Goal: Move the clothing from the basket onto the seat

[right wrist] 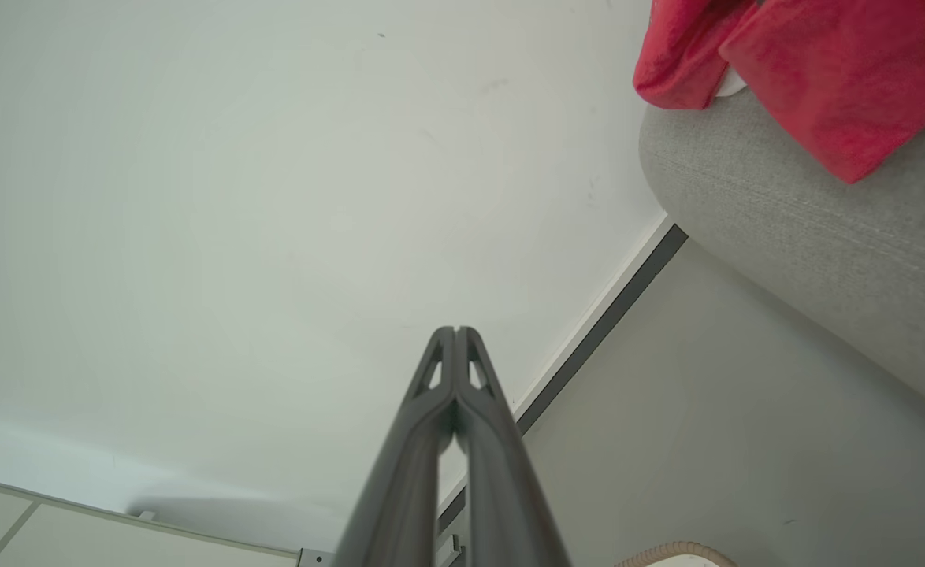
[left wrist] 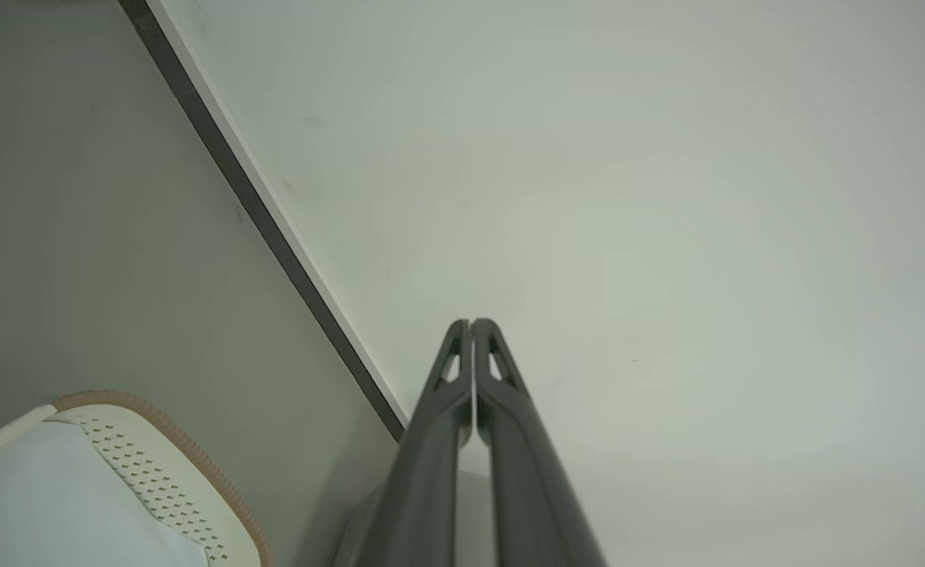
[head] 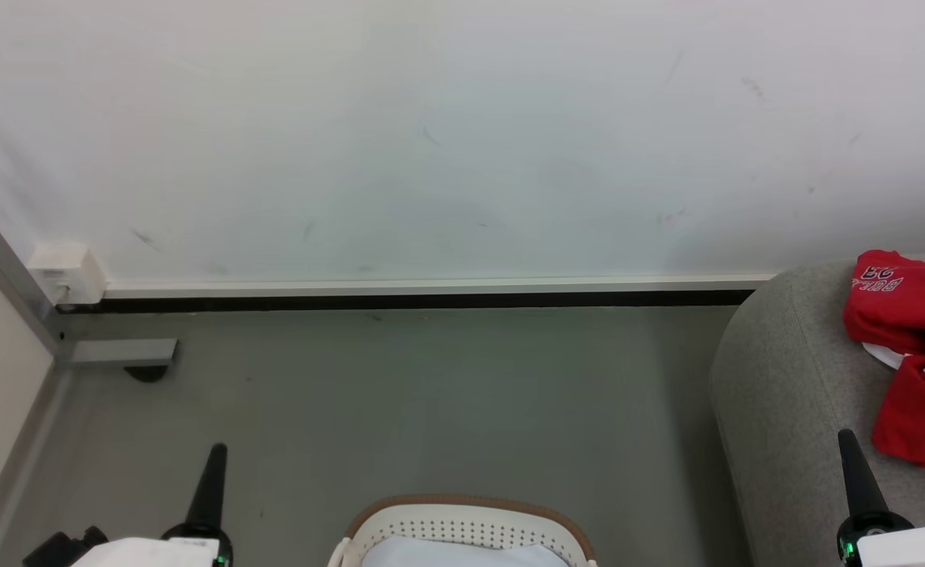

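Jaws on both arms are pressed together with nothing between them. Two pairs are counted, the left jaws and the right jaws. In the left wrist view the two long dark fingers (left wrist: 431,449) meet at their tips against a plain white wall (left wrist: 667,236). In the right wrist view the other arm's two dark fingers (right wrist: 407,465) meet the same way. In the head view one dark finger (head: 210,488) rises at the lower left over the grey floor (head: 431,394), and one (head: 856,480) at the lower right in front of the sofa.

One rounded white plastic laundry basket with perforated walls and a tan-brown woven rim (head: 466,504) stands on the floor between the two arms, at the bottom centre of the head view. The part of its inside that shows is pale. Its rim (left wrist: 187,457) also shows at the lower left of the left wrist view.

One large light grey fabric sofa (head: 785,394) stands at the right, well apart from the basket. The soft bright red jerseys (head: 904,307) lie on it in two bunches, one behind the other, with lettering on the farther one. Whether these are two garments cannot be told. The right wrist view shows them (right wrist: 833,71) draped over the sofa's rounded edge (right wrist: 809,228).
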### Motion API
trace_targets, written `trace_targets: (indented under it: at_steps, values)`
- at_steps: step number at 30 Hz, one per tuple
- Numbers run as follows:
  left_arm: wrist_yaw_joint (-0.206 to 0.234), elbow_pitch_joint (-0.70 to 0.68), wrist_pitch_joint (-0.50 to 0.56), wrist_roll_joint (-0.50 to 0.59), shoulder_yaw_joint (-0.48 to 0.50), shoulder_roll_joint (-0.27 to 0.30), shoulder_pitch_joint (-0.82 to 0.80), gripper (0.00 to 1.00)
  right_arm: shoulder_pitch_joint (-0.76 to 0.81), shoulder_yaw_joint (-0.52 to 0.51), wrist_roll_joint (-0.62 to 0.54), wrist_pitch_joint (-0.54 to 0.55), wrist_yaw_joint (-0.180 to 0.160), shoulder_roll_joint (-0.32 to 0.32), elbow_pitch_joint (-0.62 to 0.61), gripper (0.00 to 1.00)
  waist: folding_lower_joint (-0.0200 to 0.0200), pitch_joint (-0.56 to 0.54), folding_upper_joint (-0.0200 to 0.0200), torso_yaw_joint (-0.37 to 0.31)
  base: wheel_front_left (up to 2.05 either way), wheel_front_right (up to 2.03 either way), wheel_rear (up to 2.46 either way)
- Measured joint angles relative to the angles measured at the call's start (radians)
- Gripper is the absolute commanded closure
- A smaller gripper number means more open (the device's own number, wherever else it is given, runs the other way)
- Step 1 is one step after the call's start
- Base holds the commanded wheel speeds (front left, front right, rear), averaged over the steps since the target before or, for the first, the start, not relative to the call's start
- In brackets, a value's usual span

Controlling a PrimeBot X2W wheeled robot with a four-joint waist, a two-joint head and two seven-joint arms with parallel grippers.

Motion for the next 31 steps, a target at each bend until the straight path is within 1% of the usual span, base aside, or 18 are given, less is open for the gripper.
trace_targets:
  at_steps: [16, 31]
  values:
    - [-0.007, -0.004, 0.035, -0.134, 0.016, 0.001, -0.015, 1.00, -0.012, -0.026, 0.126, 0.038, 0.000, 0.009, 0.000, 1.00, 0.0000, 0.005, 0.0000, 0.008, 0.00, 0.00, 0.00]
    - [-0.008, -0.008, 0.067, -0.238, 0.028, 0.001, -0.021, 1.00, -0.020, -0.048, 0.232, 0.066, 0.000, 0.014, -0.001, 1.00, 0.0000, 0.011, 0.0000, 0.015, 0.00, 0.00, 0.00]
